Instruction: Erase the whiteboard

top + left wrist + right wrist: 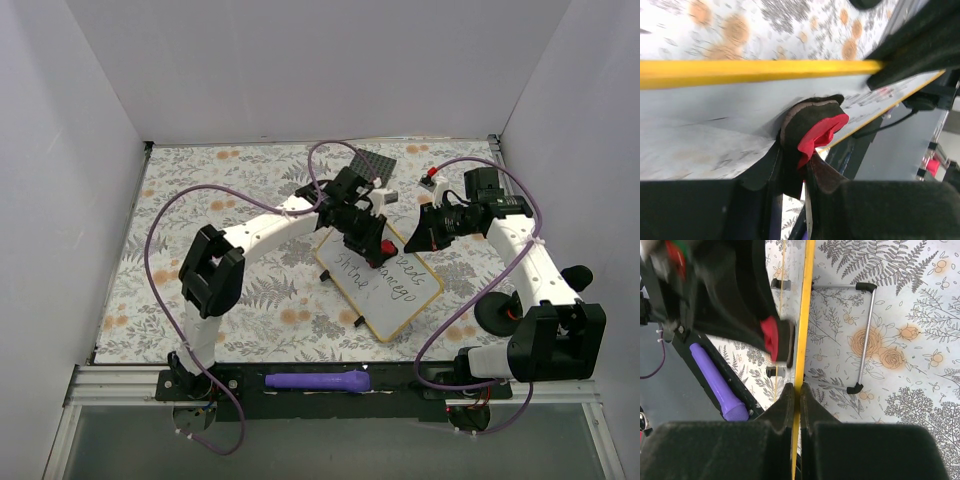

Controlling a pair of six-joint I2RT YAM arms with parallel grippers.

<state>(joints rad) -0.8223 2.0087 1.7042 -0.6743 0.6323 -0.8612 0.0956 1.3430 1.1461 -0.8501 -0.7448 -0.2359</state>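
The whiteboard (392, 297) lies tilted at the table's middle, with black handwriting on it. My left gripper (374, 250) is shut on a black and red eraser (387, 248) that rests against the board's far part. In the left wrist view the eraser (812, 127) presses on the white face (715, 105), held between the left gripper's (807, 167) jaws. My right gripper (424, 236) is shut on the board's far right edge. In the right wrist view the right gripper (797, 392) pinches the board's yellow edge (804, 315), with the eraser (776, 339) just beyond.
A dark grey studded plate (372, 163) lies at the back. A small red and white part sits on my right arm. A purple cylinder (318, 380) lies on the front rail, also in the right wrist view (717, 385). The board's wire stand (867, 335) shows behind it.
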